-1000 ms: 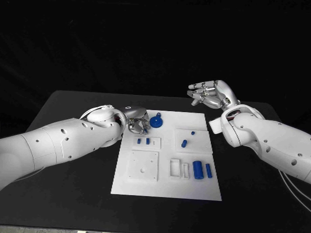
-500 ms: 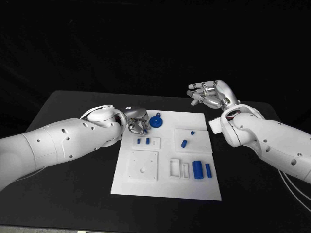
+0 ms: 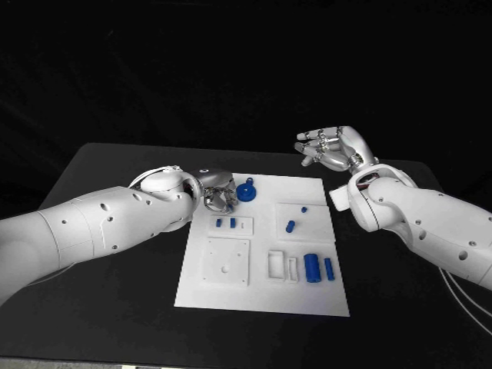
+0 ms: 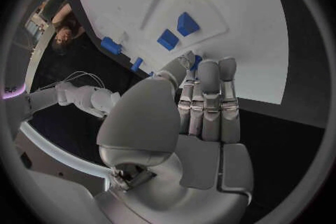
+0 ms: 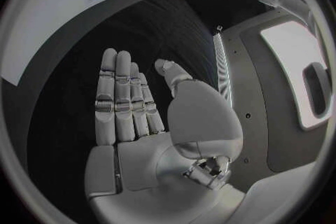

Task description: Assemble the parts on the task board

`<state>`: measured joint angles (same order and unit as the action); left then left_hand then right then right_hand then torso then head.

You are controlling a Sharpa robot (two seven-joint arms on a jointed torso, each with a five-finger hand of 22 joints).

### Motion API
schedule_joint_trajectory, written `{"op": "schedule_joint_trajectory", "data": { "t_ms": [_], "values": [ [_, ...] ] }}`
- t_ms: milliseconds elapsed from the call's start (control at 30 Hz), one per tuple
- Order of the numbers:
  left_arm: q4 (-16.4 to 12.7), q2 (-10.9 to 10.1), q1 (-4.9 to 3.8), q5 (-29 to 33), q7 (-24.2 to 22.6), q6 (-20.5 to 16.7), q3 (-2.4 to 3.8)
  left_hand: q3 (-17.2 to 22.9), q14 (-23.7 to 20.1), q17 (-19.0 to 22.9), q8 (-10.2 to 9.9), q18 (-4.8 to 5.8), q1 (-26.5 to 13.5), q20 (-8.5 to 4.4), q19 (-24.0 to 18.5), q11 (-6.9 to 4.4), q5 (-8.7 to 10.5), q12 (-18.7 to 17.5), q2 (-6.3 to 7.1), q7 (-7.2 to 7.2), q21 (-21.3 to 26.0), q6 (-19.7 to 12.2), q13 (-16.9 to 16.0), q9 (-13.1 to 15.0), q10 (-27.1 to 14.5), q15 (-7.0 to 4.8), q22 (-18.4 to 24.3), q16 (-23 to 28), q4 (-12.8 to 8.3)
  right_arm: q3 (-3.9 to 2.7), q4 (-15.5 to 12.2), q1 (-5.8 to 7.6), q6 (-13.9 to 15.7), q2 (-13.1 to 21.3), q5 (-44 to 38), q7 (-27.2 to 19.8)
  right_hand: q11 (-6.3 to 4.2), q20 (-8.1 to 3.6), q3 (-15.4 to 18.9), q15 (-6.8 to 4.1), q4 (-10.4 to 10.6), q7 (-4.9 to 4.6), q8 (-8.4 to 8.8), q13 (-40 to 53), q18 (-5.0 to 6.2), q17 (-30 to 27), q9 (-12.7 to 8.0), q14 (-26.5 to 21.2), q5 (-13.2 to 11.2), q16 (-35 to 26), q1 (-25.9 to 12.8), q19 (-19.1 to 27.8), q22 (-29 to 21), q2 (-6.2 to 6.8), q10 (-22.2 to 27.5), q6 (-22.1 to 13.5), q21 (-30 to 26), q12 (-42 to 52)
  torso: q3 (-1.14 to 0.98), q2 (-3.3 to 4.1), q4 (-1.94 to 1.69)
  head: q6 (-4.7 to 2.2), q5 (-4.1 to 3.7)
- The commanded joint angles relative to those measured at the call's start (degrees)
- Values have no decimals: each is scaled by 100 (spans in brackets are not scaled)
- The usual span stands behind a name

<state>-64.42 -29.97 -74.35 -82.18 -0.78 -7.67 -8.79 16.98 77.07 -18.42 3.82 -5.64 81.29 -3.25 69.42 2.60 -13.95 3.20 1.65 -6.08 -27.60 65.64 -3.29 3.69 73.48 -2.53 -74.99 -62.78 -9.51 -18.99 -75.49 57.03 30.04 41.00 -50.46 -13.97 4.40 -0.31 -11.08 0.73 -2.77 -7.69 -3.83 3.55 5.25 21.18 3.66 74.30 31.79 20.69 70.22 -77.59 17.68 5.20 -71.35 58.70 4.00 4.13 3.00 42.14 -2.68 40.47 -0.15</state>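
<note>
Your left silver hand (image 3: 215, 192) sits at the flat white task board's (image 3: 313, 296) far-left corner, fingers curled and nearly together, just beside the round blue disc part (image 3: 246, 191); whether it's gripping, I cannot tell. Your right silver hand (image 3: 333, 150) hovers open-palmed, holding nothing.

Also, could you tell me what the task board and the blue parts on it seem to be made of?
Task board: probably matte white plastic, with an even, dull surface and moulded recesses. Blue parts: likely plastic too, uniformly coloured with a slight sheen; the round part looks the same.
</note>
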Motion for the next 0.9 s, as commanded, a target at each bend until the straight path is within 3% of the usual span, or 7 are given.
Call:
{"op": "schedule_joint_trajectory", "data": {
  "t_ms": [33,333,667,900],
  "values": [
    [0,33,34,14,-47,124,-21,16,-4,-8,-24,-59,-10,-35,-14,8,-19,20,-56,0,3,22,-11,-5,51,0,-108,20,24,-3,-4,-2,-49,-5,1,-62,13,6,-26,18,-21,-24,28,-8,-9,-5,-8,22,31,-20,-69,-48,-5,2,41,13,21,-15,-2,0,-1,3,-5],
    [29,58,38,15,-24,327,-41,12,-27,-9,-27,-54,-27,-29,-30,17,-7,18,-30,-3,13,2,-10,-6,19,7,-107,36,24,-3,-6,-2,-53,0,1,-59,13,6,-26,18,-21,-24,28,-8,-9,-5,-8,22,31,-20,-69,-48,-5,2,41,13,21,-15,-2,-1,-8,4,-18],
    [38,49,38,15,98,592,-49,101,-141,10,-28,-85,-104,48,-102,122,102,16,95,-41,71,-207,-5,-11,-327,88,-106,62,58,-3,-11,-2,-54,5,2,-63,15,8,-21,20,-20,-25,29,-8,-9,-7,-8,19,32,-24,-73,-47,-20,5,48,9,19,-18,2,-4,-10,11,-23],
    [39,47,38,15,94,558,-50,179,-205,19,-30,-114,-153,100,-125,223,122,14,209,-5,114,-359,-1,-13,-696,153,-102,46,81,-3,-10,-2,-45,20,2,-62,16,9,-20,21,-19,-26,28,-8,-9,-9,-8,17,34,-26,-75,-45,-24,4,50,9,18,-17,3,-1,-16,5,-27]
  ]
}}
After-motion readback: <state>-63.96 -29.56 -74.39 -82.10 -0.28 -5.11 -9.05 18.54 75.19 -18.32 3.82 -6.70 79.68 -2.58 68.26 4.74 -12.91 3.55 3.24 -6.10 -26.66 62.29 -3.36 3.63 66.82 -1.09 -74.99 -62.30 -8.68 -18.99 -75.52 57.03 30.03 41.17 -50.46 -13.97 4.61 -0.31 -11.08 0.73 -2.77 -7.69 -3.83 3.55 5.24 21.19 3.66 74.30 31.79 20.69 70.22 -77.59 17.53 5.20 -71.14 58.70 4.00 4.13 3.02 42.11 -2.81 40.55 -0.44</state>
